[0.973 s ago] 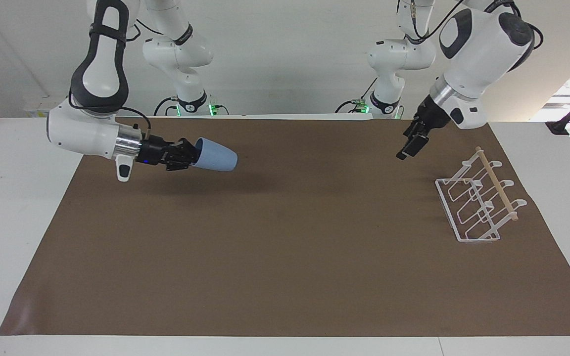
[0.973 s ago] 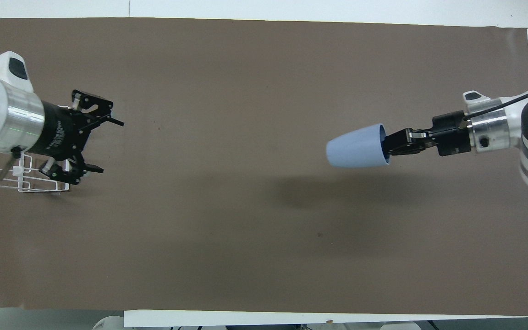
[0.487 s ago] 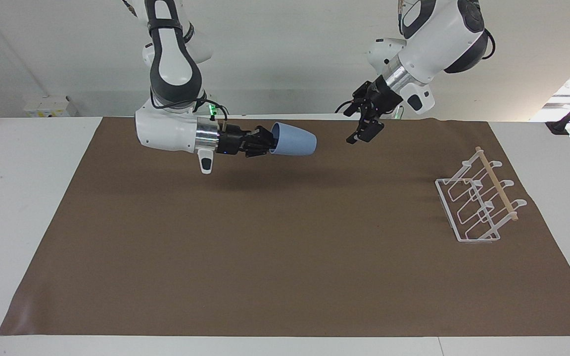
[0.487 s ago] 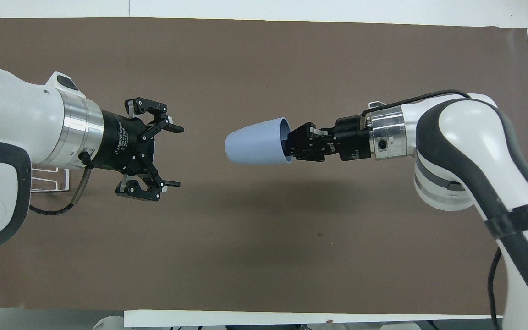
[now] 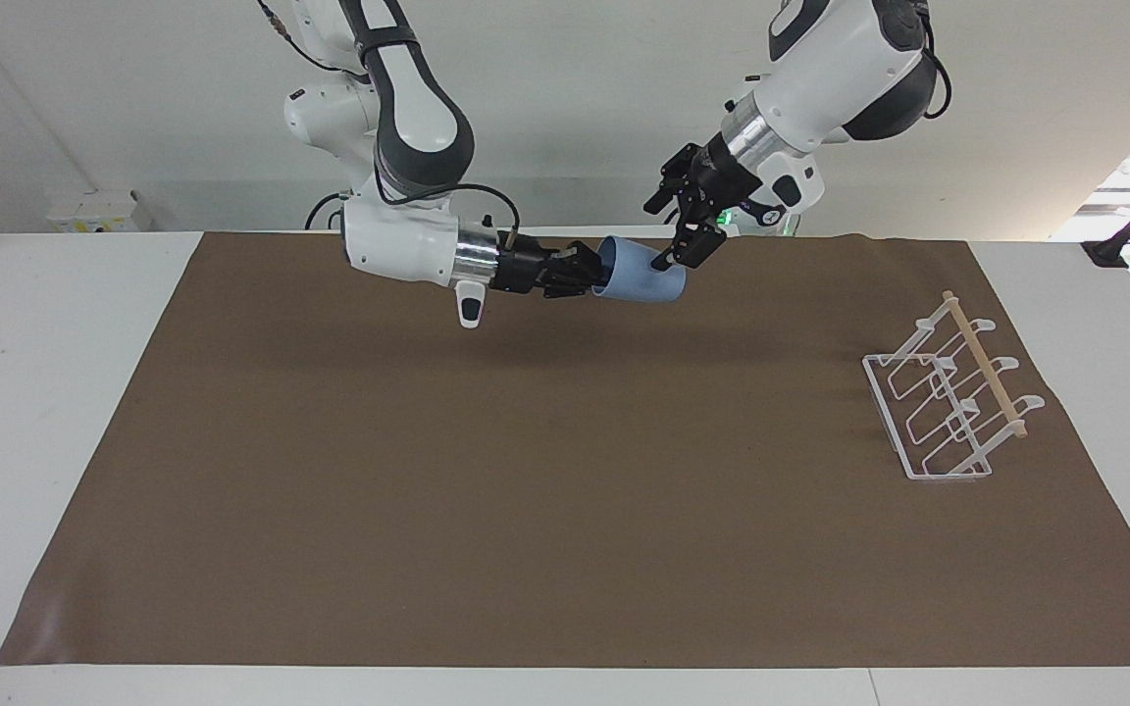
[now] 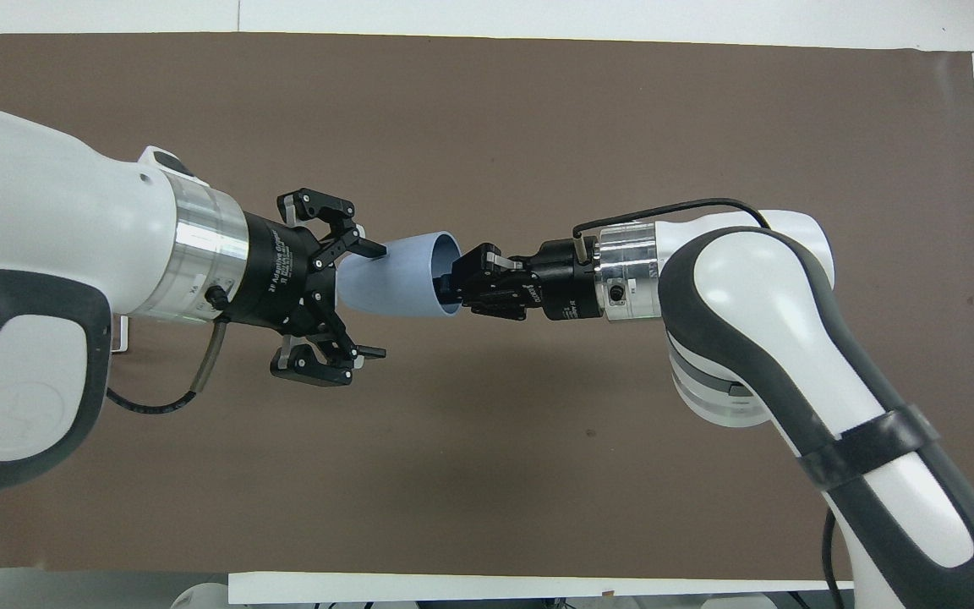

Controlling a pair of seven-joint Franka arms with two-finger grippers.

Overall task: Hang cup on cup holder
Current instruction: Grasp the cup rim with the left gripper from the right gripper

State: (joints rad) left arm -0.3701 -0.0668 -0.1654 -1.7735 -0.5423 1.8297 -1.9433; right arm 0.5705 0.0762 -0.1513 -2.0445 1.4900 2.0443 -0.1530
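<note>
The light-blue cup [image 5: 642, 282] hangs on its side in the air over the middle part of the brown mat. My right gripper [image 5: 596, 275] is shut on its rim, one finger inside the mouth. The cup's base points toward my left gripper [image 5: 670, 235], which is open, and the base lies between its spread fingers. I cannot tell whether those fingers touch it. The overhead view shows the same: cup [image 6: 398, 285], right gripper [image 6: 453, 288], left gripper [image 6: 375, 300]. The white wire cup holder [image 5: 948, 402] with its wooden dowel stands on the mat toward the left arm's end.
The brown mat [image 5: 565, 510] covers most of the white table. In the overhead view my left arm hides nearly all of the cup holder. Nothing else stands on the mat.
My right arm has carried the cup toward the table's middle. My left gripper has swung in from above the cup holder to meet it, and its open fingers now straddle the cup's base.
</note>
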